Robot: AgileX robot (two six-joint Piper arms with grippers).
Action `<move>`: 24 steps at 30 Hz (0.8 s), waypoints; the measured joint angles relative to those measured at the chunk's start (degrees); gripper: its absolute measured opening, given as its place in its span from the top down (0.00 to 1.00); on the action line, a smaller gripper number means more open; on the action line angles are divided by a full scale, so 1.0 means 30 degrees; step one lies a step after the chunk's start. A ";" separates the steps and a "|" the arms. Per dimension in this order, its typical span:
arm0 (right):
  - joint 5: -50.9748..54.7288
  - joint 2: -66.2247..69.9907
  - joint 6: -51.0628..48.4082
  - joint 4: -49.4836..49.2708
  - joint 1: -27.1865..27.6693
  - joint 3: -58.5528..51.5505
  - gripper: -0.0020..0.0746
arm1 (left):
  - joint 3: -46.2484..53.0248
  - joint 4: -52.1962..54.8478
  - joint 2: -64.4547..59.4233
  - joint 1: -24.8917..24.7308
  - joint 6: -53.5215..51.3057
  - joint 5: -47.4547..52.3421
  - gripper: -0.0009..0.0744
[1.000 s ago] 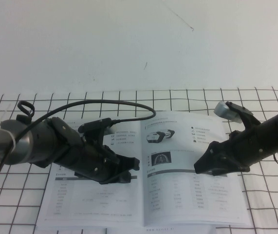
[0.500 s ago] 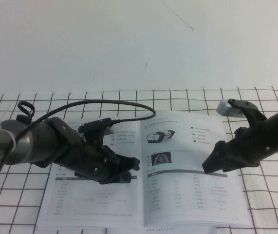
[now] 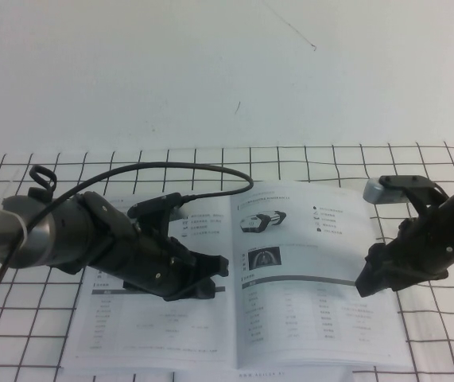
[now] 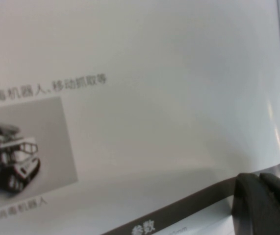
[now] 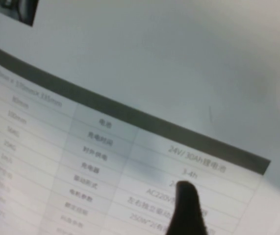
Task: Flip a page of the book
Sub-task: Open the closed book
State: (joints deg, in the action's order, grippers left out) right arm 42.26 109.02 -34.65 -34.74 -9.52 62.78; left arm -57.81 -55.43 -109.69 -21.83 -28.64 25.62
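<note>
The thin white glossy booklet [image 3: 238, 278] lies open and flat on the black-gridded white tabletop [image 3: 306, 163] near its near edge, its spine running from near edge to far edge, its longer span along that edge. The right-hand page [image 3: 314, 270], printed with a dark machine photo and grey-headed table, lies flat, bare gridded surface beyond its outer edge. The right gripper [image 3: 370, 280] hangs spread wide over that edge; the left gripper [image 3: 211, 274] is over the left-hand page, closed.
</note>
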 joint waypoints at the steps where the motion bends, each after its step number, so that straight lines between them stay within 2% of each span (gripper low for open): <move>1: -0.0013 0.0000 0.0000 -0.0004 0.0000 0.0000 0.35 | -0.0014 -0.0135 -0.0049 0.0033 0.0000 0.0050 0.99; 13: -0.0087 0.0930 -0.0234 -0.2226 0.0115 0.0000 0.35 | -0.0101 -0.0618 -0.0166 0.0033 0.0000 0.0177 0.99; 24: 0.0882 0.1079 -0.4789 -0.9223 0.0079 0.0000 0.35 | -0.0131 -0.0707 -0.0207 0.0033 0.0000 0.0265 0.99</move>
State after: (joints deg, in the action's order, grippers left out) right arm 44.90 112.26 -49.01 -62.41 -9.28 62.78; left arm -58.20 -57.55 -110.31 -21.73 -28.64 26.41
